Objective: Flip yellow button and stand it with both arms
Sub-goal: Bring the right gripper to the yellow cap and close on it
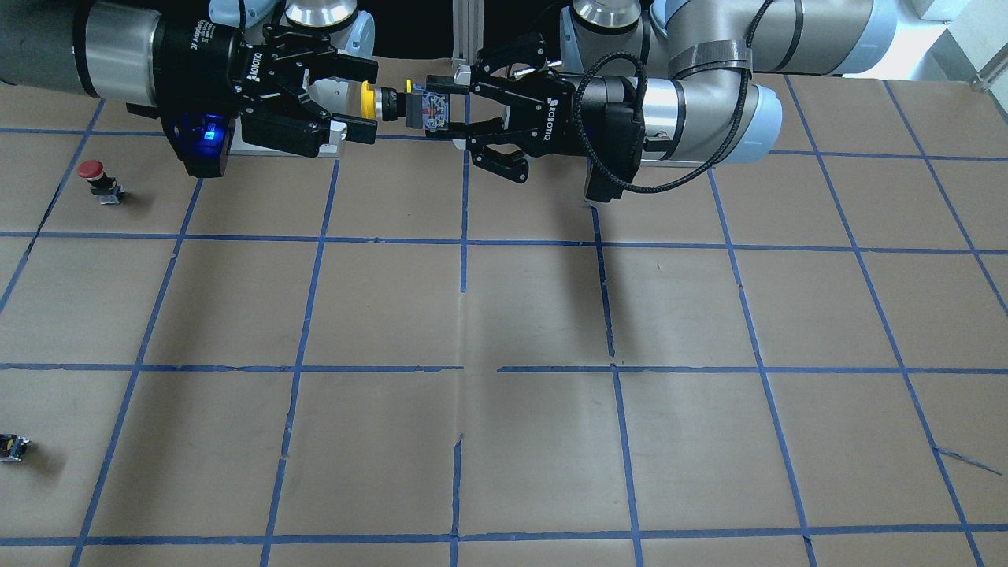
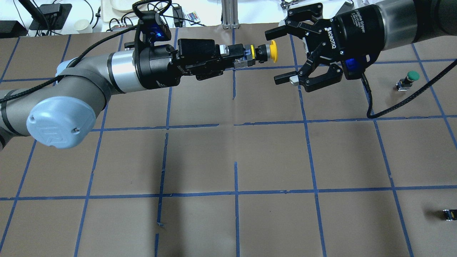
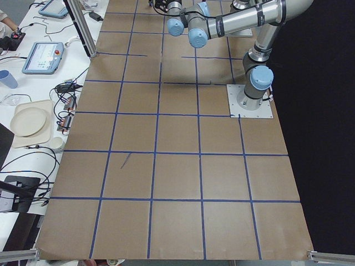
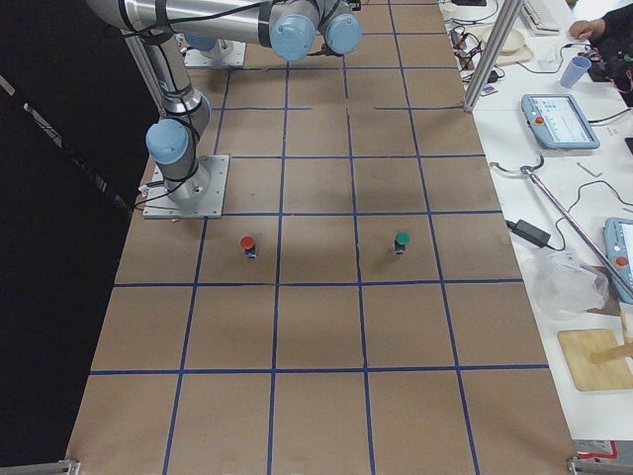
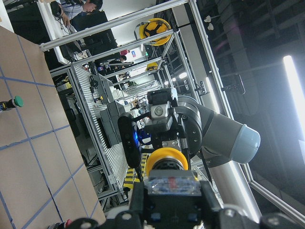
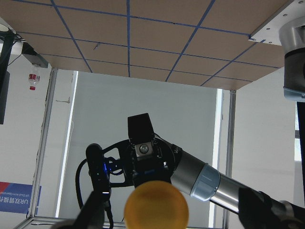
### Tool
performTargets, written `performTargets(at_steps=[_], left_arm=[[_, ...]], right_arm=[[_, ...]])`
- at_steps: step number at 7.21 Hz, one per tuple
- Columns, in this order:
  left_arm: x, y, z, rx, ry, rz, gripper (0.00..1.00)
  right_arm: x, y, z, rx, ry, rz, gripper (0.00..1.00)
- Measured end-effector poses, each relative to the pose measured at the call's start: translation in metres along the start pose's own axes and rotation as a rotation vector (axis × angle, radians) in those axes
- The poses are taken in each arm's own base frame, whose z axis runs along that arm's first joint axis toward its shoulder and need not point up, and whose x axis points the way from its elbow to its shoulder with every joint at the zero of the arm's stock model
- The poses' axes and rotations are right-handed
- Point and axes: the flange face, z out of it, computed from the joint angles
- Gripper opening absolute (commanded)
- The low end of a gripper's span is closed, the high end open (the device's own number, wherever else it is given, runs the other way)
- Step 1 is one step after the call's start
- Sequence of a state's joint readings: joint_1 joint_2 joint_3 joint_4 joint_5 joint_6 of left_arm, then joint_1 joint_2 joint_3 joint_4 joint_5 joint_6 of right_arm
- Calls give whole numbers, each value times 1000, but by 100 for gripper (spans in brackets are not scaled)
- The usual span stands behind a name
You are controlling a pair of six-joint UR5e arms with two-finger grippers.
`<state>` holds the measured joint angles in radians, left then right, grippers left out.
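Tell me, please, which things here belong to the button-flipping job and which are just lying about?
Job: yellow button; left gripper, holding its body; right gripper, open by its cap.
Lying about: red button; green button.

The yellow button (image 2: 260,53) has a bright yellow cap, a black collar and a grey-and-black body with a thin yellow band and small red and blue marks; the left gripper (image 2: 240,56) and the right gripper (image 2: 276,57) are black with white lettering; the left arm (image 2: 82,84) and the right arm (image 2: 392,19) are silver-grey with pale blue joint caps; a blue light (image 1: 209,134) glows at the right wrist; the table (image 1: 535,315) is brown, crossed by a grid of blue lines; the red-capped button (image 1: 93,169) and the green-capped button (image 2: 412,75) have dark bodies.
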<state>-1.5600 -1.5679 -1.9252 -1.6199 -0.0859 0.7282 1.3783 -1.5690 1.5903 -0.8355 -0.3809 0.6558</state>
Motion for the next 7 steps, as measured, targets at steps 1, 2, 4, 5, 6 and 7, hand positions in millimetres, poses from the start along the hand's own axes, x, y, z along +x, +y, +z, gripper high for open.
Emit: performTargets(at_steps=[1,2,4,5,6,7], left_arm=[[0,0,0,0,0,0,2],[0,0,0,0,0,-1,2],[2,0,0,1,1,2,2],[2,0,0,0,1,4,2],[3,1,0,0,1,5,2],[2,1,0,0,0,4,2]], right_arm=[[1,1,0,7,6,3,87],[2,2,-1,15,13,1,79],[3,5,-3,23,15,-7,73],[4,8,-4,26,12,-12,73],[5,11,-5,27,10,-17,73],[6,12,-5,26,8,-18,70]])
